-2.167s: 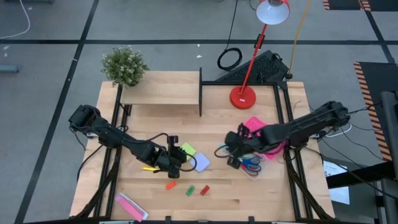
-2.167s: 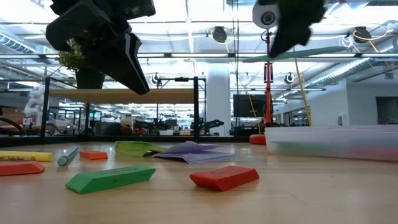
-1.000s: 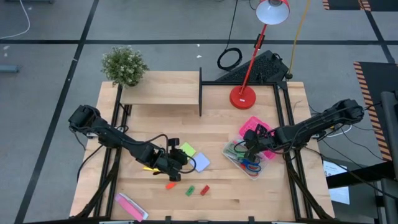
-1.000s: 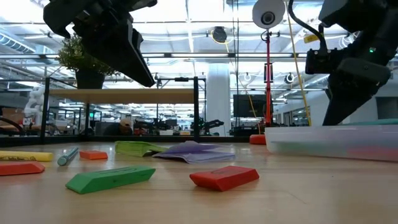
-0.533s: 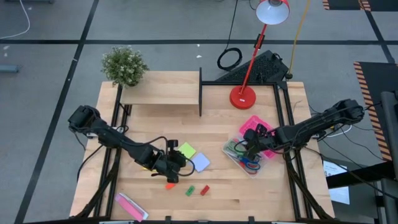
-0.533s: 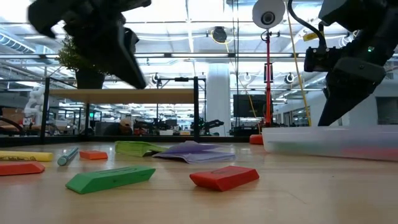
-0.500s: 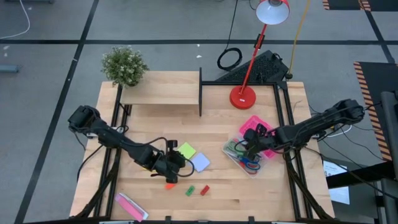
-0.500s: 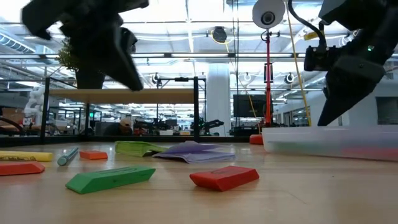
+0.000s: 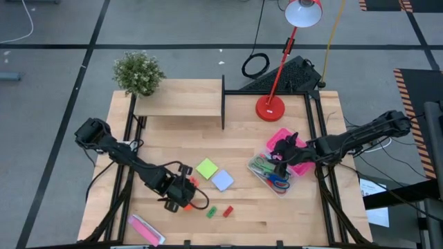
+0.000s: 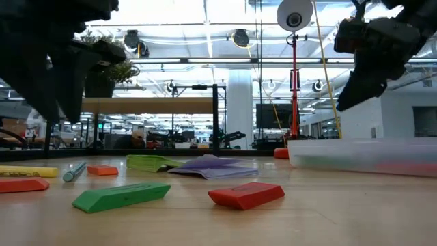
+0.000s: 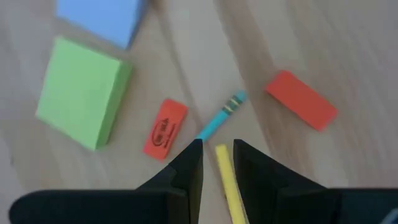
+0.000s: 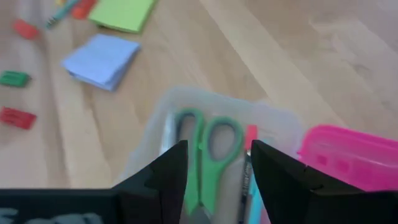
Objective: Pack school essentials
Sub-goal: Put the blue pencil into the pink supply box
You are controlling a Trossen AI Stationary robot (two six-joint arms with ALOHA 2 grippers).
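The left hand (image 11: 216,163) hangs low over the front-left part of the bench (image 9: 242,131), its two dark fingers (image 11: 188,167) parted with nothing between them. Seen from its wrist, a yellow pencil (image 11: 229,182) lies on the wood in the gap between the fingers, and a teal pencil (image 11: 221,116) lies just beyond its tip. An orange eraser (image 11: 165,128) sits beside the teal pencil, and a second orange block (image 11: 301,99) lies on the other side. Past the eraser are a green sticky-note pad (image 11: 83,93) and a pale-blue sticky-note pad (image 11: 103,17), close together. From above, a green block (image 9: 211,211) and a red block (image 9: 227,210) lie side by side near the front edge, to the right of this hand. A flat pink-and-white packet (image 9: 145,229) lies at the front-left corner.

The right hand (image 12: 216,163) is raised over a clear plastic box (image 9: 274,172) on the right side of the bench, its fingers (image 12: 168,171) spread apart and holding nothing. Inside the box lie green-handled scissors (image 12: 206,140), with something red (image 12: 250,135) next to them; from above, red and blue handles (image 9: 279,182) show at the box's near end. A pink basket (image 9: 286,153) lies touching the box's far side.

At the back of the bench stand a red lamp (image 9: 270,107), a potted plant (image 9: 138,72) and a low wooden shelf (image 9: 178,105).
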